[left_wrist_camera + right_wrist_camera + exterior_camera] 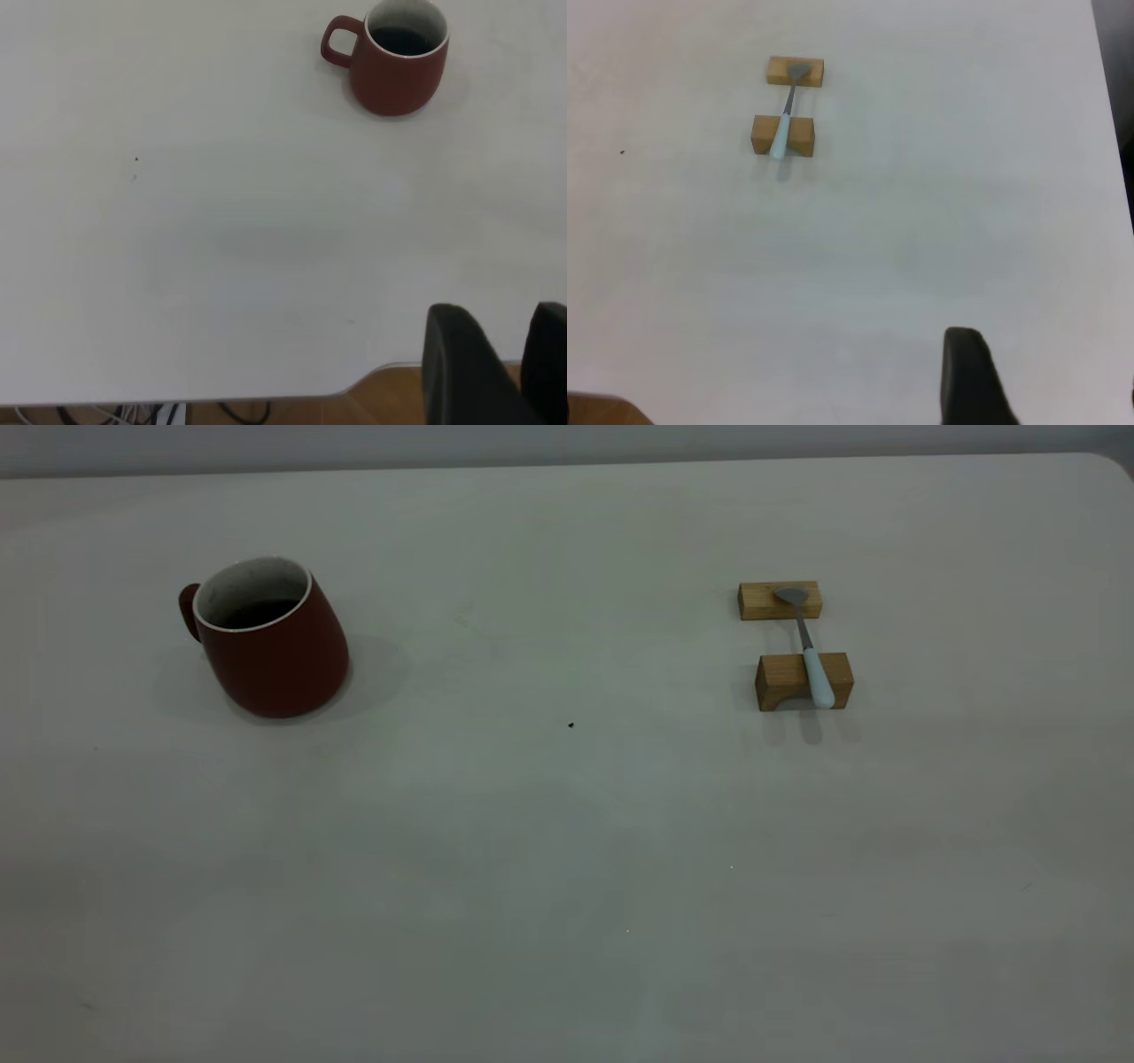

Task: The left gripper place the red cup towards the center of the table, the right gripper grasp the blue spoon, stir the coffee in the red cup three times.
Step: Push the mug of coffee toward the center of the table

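The red cup [270, 642] stands upright at the left of the table [567, 850], handle turned away from the centre, with dark coffee [257, 613] inside. At the right, the blue spoon [811, 651] lies across two tan wooden blocks, bowl on the far one. Neither arm shows in the exterior view. In the left wrist view the left gripper [502, 320] hangs open and empty over the table's edge, far from the red cup [399, 62]. The right gripper [1045, 354] is open and empty, well away from the blue spoon [784, 119].
The far block [762, 600] and the near block [784, 682] carry the spoon. A tiny dark speck [570, 724] marks the table's middle. The table's edge [266, 397] has wooden floor and cables below it. A broad bare stretch lies between cup and spoon.
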